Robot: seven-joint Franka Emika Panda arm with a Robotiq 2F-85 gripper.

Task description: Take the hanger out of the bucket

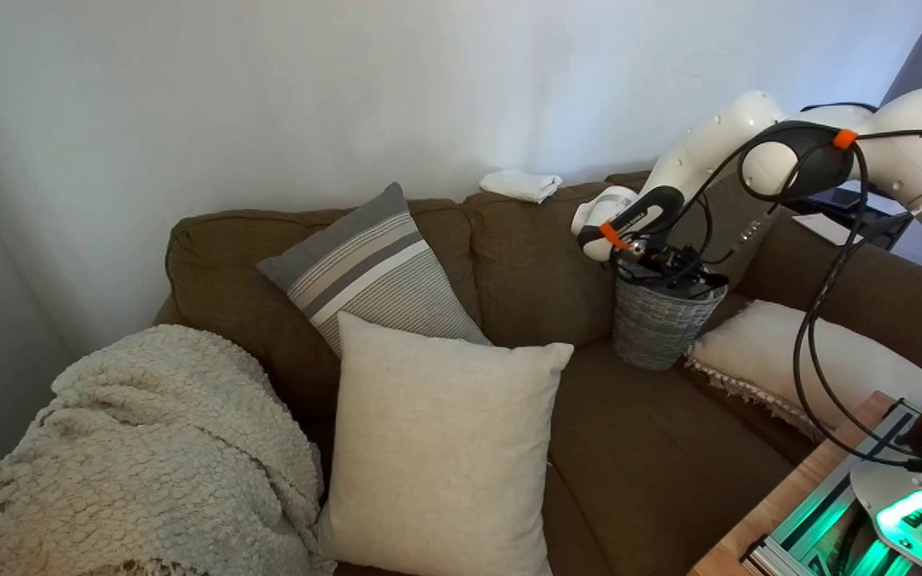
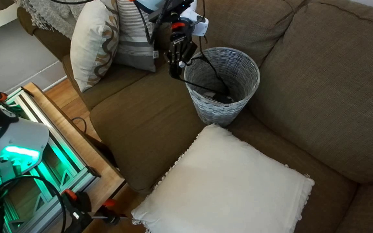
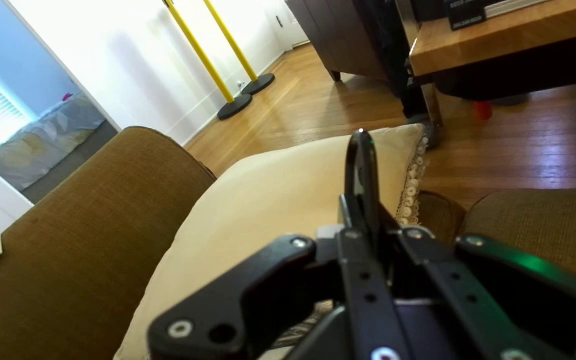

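The bucket is a grey woven pail that stands upright on the sofa in both exterior views. My gripper is at the bucket's rim, on the side towards the striped cushion. It also shows over the bucket's mouth in an exterior view. In the wrist view its jaws are closed on a thin dark piece of the hanger, seen edge-on. The black hanger slants from the jaws down into the bucket, its far corner low inside. Its hook is hard to tell from the cables.
A white fringed cushion lies beside the bucket on the brown sofa. A striped cushion and a cream cushion stand farther along. The sofa's back rises behind the bucket. Cables hang from the arm.
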